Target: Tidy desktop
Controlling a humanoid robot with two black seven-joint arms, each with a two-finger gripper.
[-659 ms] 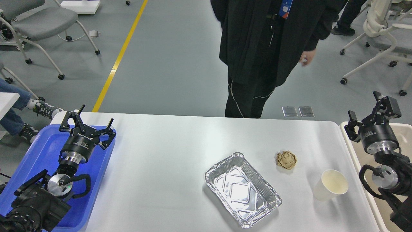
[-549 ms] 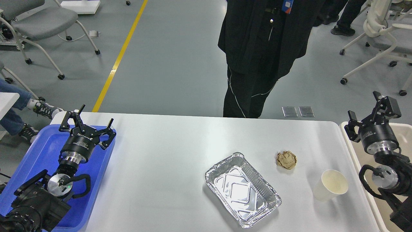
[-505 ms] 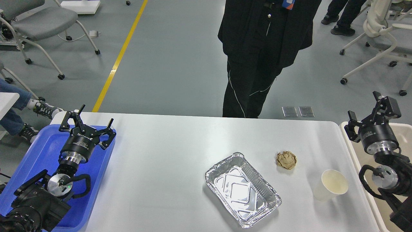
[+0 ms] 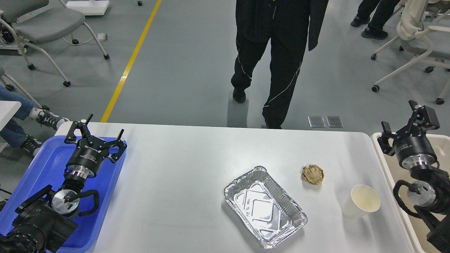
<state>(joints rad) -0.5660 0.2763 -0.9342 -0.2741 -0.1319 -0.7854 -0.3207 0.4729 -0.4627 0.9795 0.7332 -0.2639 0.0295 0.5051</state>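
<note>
The white desktop [image 4: 182, 168] fills the middle of the head view. On it lie an empty foil tray [image 4: 265, 207], a crumpled brown paper ball [image 4: 312, 174] and a white paper cup [image 4: 362, 201] standing upright. My left gripper [image 4: 95, 133] is open and empty above the blue plastic tray [image 4: 38, 165] at the left. My right gripper [image 4: 404, 125] is open and empty above the beige bin [image 4: 441, 144] at the right, apart from the cup.
A person in black [image 4: 277, 52] walks on the floor just beyond the far table edge. Office chairs [image 4: 45, 24] stand at the far left and far right. A seated person's legs [image 4: 21, 119] show at the left.
</note>
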